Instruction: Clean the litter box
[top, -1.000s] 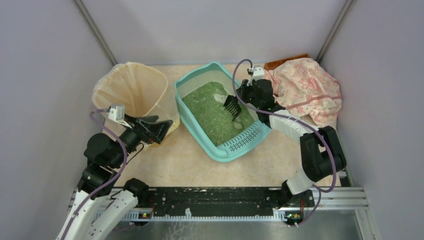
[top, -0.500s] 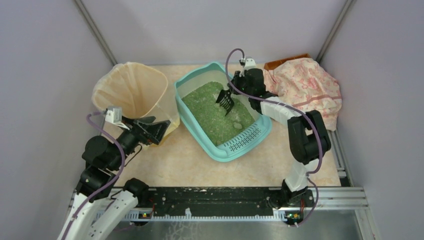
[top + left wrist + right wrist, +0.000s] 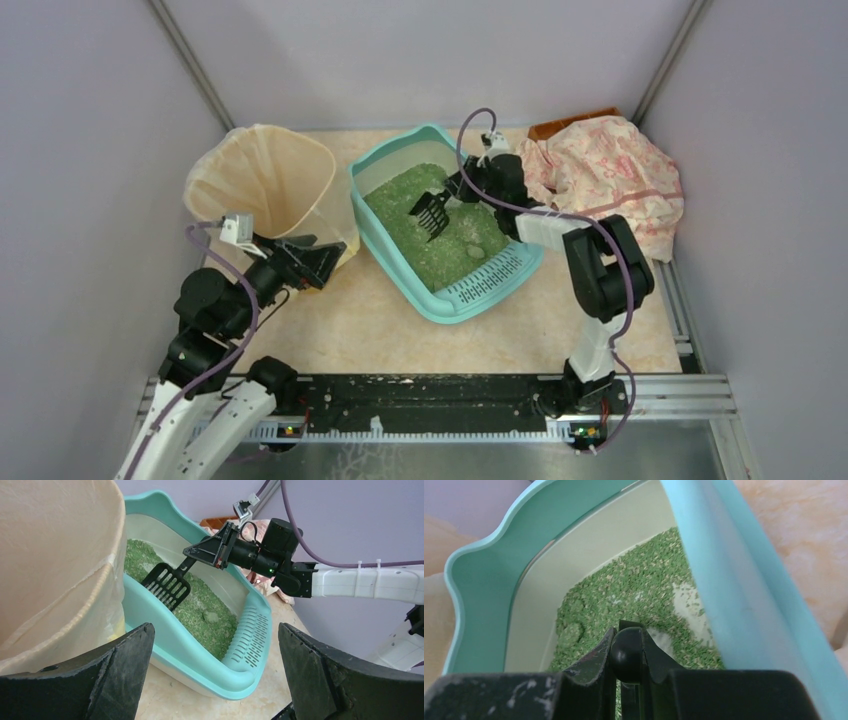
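The right hand [image 3: 462, 187] is clamped tight on the round black handle of a flat, slotted plastic scoop [image 3: 430, 213]. The scoop's blade slants down ahead of the hand, over coarse green granules [image 3: 425, 245]. Below this hand lies the litter box [image 3: 445, 300], a smooth teal tray with rounded corners, set at an angle on the mottled beige tabletop [image 3: 400, 335]. Its ribbed grate end [image 3: 490, 278] lies nearer the arm bases than the hand. A pale lump [image 3: 476, 252] sits in the granules just before that grate. The left hand [image 3: 318, 255] hovers with its blunt black fingers [image 3: 107, 680] spread wide, holding nothing. Just beside it stands a bin [image 3: 265, 170] lined with a thin, wrinkled beige bag. A crumpled floral cloth [image 3: 610, 175] lies to the right of the right hand.
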Available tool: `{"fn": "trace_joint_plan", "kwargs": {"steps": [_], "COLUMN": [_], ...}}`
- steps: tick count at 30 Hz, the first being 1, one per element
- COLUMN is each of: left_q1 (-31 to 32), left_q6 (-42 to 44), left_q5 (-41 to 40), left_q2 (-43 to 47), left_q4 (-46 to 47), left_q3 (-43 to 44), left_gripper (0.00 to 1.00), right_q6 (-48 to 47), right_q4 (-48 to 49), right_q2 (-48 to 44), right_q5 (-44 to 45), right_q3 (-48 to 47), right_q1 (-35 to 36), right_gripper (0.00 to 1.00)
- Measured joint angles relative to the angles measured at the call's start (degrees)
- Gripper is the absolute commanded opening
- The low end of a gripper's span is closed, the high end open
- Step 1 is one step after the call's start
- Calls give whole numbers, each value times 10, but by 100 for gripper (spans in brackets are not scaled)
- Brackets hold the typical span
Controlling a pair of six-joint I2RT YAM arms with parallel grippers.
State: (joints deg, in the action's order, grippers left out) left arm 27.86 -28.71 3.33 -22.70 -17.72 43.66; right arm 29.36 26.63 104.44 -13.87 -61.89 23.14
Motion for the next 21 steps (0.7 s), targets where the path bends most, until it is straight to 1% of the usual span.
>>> {"fn": "trace_joint_plan", "kwargs": {"steps": [3,8,11,16,21], "left_q1": [0,0,0,0,0], "left_q6": [-3,-5,-7,-7,-7], "left_q5": [7,13,17,17,17], "left_q2": [-9,-20,-20,-17,-10], "left_q4": [4,11,11,10,10], "left_q3": [-11,-12,-12,-12,-12], "left_gripper": [98,98,99,99,98], "right_q6": [18,44,52,74,132], "right_q4": [17,47,63,48,-4], "right_q2": [0,0,0,1,1], "right_q5": [-2,1,0,0,-26], "right_q3": [13,35,38,37,30], "right_q1": [15,78,96,90,63], "right_gripper": [0,0,0,0,0]}}
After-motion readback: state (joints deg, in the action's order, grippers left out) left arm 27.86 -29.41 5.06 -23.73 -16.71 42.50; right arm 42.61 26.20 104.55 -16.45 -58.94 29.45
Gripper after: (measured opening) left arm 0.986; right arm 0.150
